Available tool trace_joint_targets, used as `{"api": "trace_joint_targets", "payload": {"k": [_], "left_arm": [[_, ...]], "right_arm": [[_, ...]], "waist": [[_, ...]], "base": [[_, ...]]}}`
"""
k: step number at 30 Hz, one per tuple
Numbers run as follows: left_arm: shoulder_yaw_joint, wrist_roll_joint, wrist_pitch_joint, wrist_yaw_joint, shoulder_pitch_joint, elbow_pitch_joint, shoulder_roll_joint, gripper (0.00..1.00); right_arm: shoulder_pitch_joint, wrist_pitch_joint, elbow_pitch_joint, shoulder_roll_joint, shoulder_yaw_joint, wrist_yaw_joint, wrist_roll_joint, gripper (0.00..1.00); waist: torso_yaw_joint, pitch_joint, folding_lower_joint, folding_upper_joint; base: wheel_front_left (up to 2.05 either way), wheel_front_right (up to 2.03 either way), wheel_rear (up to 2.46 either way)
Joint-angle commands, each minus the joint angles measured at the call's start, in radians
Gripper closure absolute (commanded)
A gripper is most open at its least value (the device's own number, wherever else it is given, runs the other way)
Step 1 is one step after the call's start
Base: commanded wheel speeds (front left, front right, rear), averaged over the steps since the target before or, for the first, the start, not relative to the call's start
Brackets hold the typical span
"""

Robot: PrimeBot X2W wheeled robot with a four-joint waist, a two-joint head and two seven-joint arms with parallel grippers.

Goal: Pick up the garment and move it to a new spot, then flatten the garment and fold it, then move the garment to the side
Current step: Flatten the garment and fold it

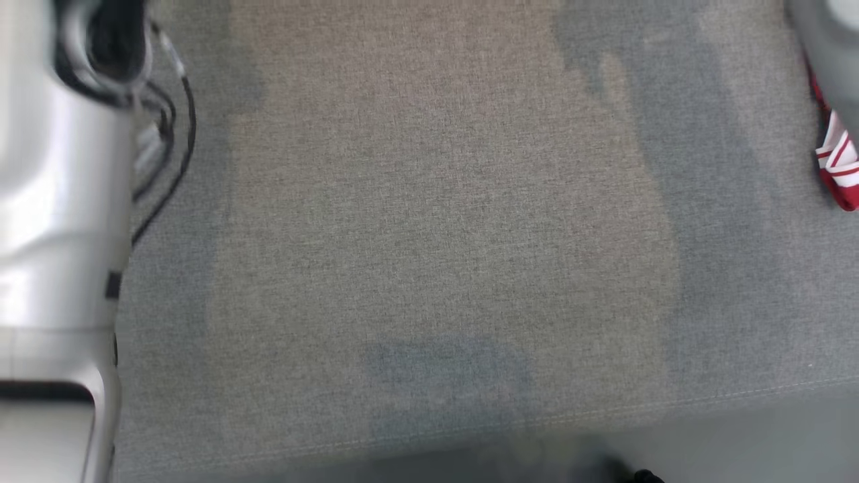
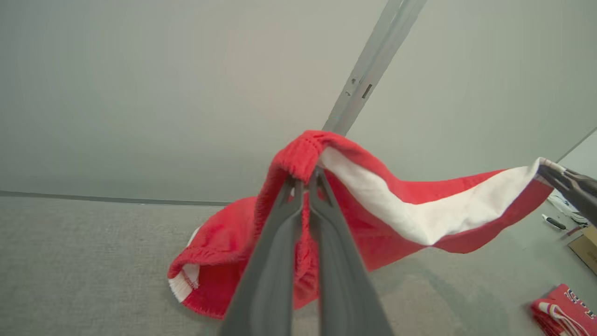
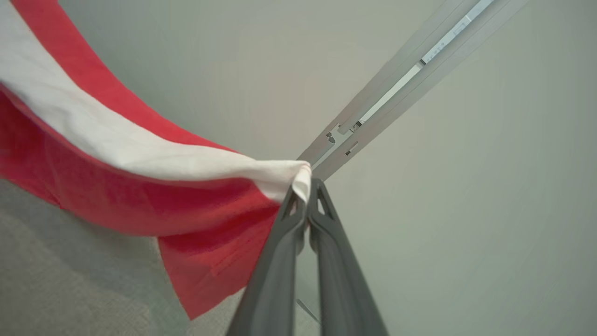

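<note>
Garment [image 2: 410, 219]: soft, napped knit, red with a broad white band; ribbed red hem and a ribbed white cuff. It hangs in the air above the counter [image 2: 70, 270], stretched as a sagging strip between the two grippers, and its bunched lower end droops to the counter on the left gripper's side.

Counter: flat, covered in grey woven cloth, with a stitched seam along the near edge in the head view.

Box [image 2: 585, 247]: brown cardboard, at the edge of the left wrist view; contents cannot be told. Near it lies a folded red cloth [image 2: 564, 310] with white trim.

Left gripper [image 2: 305, 179]: the long dark fingers are pressed together, pinching the ribbed red hem at their tips.

Right gripper [image 3: 308, 189]: fingers likewise closed tight, clamping the white corner of the garment.

Left forearm [image 1: 60, 201]: pale, glossy shell with a black cable [image 1: 174, 134] beside it
</note>
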Motion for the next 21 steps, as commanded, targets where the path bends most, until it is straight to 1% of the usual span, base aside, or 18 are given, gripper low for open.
{"api": "trace_joint_targets", "payload": {"k": [1, 2, 4, 5, 7, 8, 9, 10, 12, 16, 21], "left_arm": [[-0.013, 0.008, -0.007, -0.009, 0.064, -0.004, 0.01, 1.0], [-0.021, 0.005, -0.009, -0.012, 0.101, -0.012, 0.005, 1.0], [-0.06, 0.045, -0.016, -0.011, 0.173, -0.032, 0.02, 1.0], [-0.073, 0.049, -0.017, -0.01, 0.214, -0.043, 0.02, 1.0], [-0.121, 0.106, -0.018, 0.002, 0.29, -0.065, 0.05, 1.0], [-0.121, 0.106, -0.018, 0.002, 0.29, -0.065, 0.05, 1.0], [-0.129, 0.099, -0.018, 0.012, 0.331, -0.077, 0.046, 1.0], [-0.145, 0.127, -0.018, 0.023, 0.363, -0.094, 0.059, 1.0], [-0.159, 0.134, -0.011, 0.049, 0.43, -0.122, 0.071, 1.0], [-0.177, 0.152, -0.004, 0.096, 0.552, -0.183, 0.094, 1.0], [-0.199, 0.166, 0.017, 0.154, 0.683, -0.251, 0.116, 1.0]], "right_arm": [[0.044, -0.012, -0.014, -0.024, 0.032, -0.002, 0.028, 1.0], [0.069, -0.014, -0.027, -0.038, 0.06, -0.002, 0.042, 1.0], [0.122, -0.012, -0.056, -0.077, 0.124, -0.002, 0.076, 1.0], [0.147, -0.008, -0.076, -0.095, 0.154, -0.002, 0.097, 1.0], [0.196, 0.007, -0.126, -0.138, 0.205, -0.002, 0.136, 1.0], [0.196, 0.007, -0.126, -0.138, 0.205, -0.002, 0.136, 1.0], [0.221, 0.015, -0.152, -0.159, 0.227, -0.002, 0.161, 1.0], [0.245, 0.026, -0.181, -0.18, 0.246, -0.002, 0.18, 1.0], [0.289, 0.049, -0.242, -0.223, 0.274, -0.002, 0.221, 1.0], [0.368, 0.099, -0.361, -0.3, 0.31, -0.002, 0.278, 1.0], [0.463, 0.204, -0.512, -0.396, 0.373, -0.002, 0.346, 1.0]], "waist": [[0.007, -0.043, -0.0001, 0.0], [0.01, -0.061, -0.0001, 0.0], [0.018, -0.095, -0.0001, 0.0], [0.02, -0.109, -0.0001, 0.0], [0.022, -0.139, -0.0001, 0.0], [0.022, -0.139, -0.0001, 0.0], [0.022, -0.155, -0.0001, 0.0], [0.021, -0.17, -0.0001, 0.0], [0.02, -0.2, -0.0001, 0.0], [0.021, -0.263, -0.0001, 0.0], [0.026, -0.343, -0.0001, 0.0]], "base": [[0.0, 0.0, 0.0], [0.0, 0.0, 0.0], [0.0, 0.0, 0.0], [0.0, 0.0, 0.0], [0.0, 0.0, 0.0], [0.0, 0.0, 0.0], [0.0, 0.0, 0.0], [0.0, 0.0, 0.0], [0.0, 0.0, 0.0], [0.0, 0.0, 0.0], [0.0, 0.0, 0.0]]}}
